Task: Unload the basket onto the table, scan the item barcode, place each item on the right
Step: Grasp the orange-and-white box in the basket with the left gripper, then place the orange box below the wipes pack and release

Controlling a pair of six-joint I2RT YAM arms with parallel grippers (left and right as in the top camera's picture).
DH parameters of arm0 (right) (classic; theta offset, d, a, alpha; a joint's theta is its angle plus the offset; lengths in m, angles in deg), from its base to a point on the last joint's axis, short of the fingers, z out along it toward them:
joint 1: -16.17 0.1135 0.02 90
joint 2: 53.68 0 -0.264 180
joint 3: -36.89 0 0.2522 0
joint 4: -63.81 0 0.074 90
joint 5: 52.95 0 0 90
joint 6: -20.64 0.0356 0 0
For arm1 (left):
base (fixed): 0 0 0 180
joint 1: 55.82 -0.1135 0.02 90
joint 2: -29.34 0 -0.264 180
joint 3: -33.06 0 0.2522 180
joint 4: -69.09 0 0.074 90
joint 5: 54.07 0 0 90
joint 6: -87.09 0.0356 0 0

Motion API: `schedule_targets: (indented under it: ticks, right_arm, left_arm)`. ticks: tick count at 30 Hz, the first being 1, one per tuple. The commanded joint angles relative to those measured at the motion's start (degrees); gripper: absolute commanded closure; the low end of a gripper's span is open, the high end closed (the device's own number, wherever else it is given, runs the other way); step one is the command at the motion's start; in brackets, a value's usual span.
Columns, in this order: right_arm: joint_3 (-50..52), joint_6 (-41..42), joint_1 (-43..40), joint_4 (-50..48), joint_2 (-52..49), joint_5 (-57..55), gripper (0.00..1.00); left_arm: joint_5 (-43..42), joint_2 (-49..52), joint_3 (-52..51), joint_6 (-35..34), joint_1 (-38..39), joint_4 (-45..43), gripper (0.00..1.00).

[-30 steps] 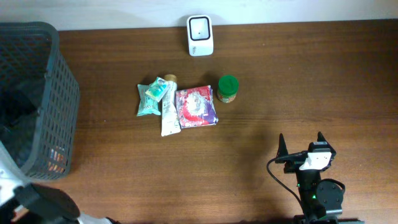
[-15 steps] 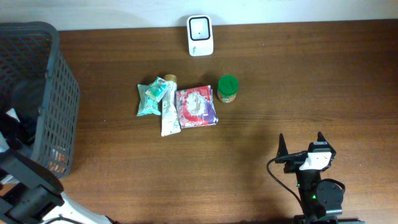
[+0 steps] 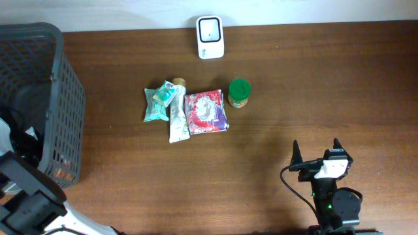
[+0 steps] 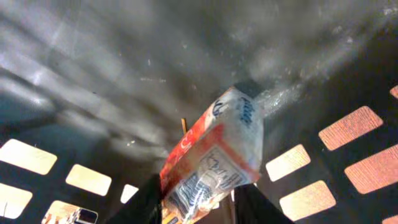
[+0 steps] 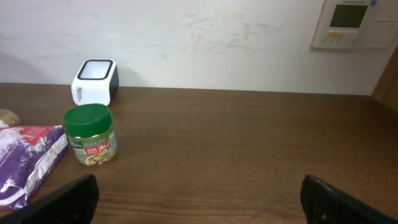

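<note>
At the far left a dark mesh basket (image 3: 65, 98) is sitting on the brown table (image 3: 294, 78). The left gripper (image 4: 199, 202) is reaching inside it, its fingers pinching the near end of an orange and white packet (image 4: 214, 162). The packet is looking light, soft and glossy, so probably slippery and easy to crush. Holding a sealed end seems best, leaving the printed face bare. Blue lettering and a white panel are showing, neither readable.

Mid-table, a green sachet (image 3: 157, 103), a tube (image 3: 177, 117), a red and purple pouch (image 3: 206, 112) and a green-lidded jar (image 3: 239, 93) are lying together. The jar's label is too small to read. A white scanner (image 3: 210, 28) is standing at the far edge. At the near right, the right gripper (image 3: 316, 147) is waiting wide open, holding nothing.
</note>
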Motion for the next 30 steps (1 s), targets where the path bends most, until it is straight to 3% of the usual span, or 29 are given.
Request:
schedule_targets:
  ticks: [1, 2, 4, 7, 11, 14, 19, 24, 30]
  right_arm:
    - [0.5, 0.3, -0.3, 0.2, 0.4, -0.7, 0.01]
    - [0.5, 0.3, -0.3, 0.2, 0.4, -0.7, 0.02]
    - [0.5, 0.3, -0.3, 0.2, 0.4, -0.7, 0.01]
    - [0.5, 0.3, -0.3, 0.2, 0.4, -0.7, 0.01]
    - [0.5, 0.3, -0.3, 0.2, 0.4, -0.7, 0.01]
    - [0.5, 0.3, -0.3, 0.2, 0.4, -0.7, 0.01]
    - [0.5, 0.3, -0.3, 0.2, 0.4, -0.7, 0.01]
    - [0.5, 0.3, -0.3, 0.2, 0.4, -0.7, 0.02]
    - [0.5, 0.3, -0.3, 0.2, 0.4, -0.7, 0.01]
  left_arm:
    - [-0.6, 0.6, -1.6, 0.6, -0.1, -1.5, 0.70]
    - [-0.7, 0.9, -2.1, 0.6, -0.1, -1.8, 0.74]
    - [-0.6, 2.1, -2.4, 0.6, -0.1, -2.4, 1.00]
    - [-0.7, 2.1, 3.6, 0.5, -0.1, 0.1, 1.00]
    - [-1.8, 2.1, 30.6, -3.3, -0.1, 10.8, 1.00]
    - [-10.5, 2.1, 49.1, -3.3, 0.1, 14.8, 1.00]
    - [-11.8, 0.5, 70.0, -3.3, 4.6, 18.6, 1.00]
    - [-12.1, -7.7, 79.6, -3.3, 9.7, 16.7, 1.00]
    - [-13.5, -8.9, 75.8, -1.9, 26.8, 19.0, 1.00]
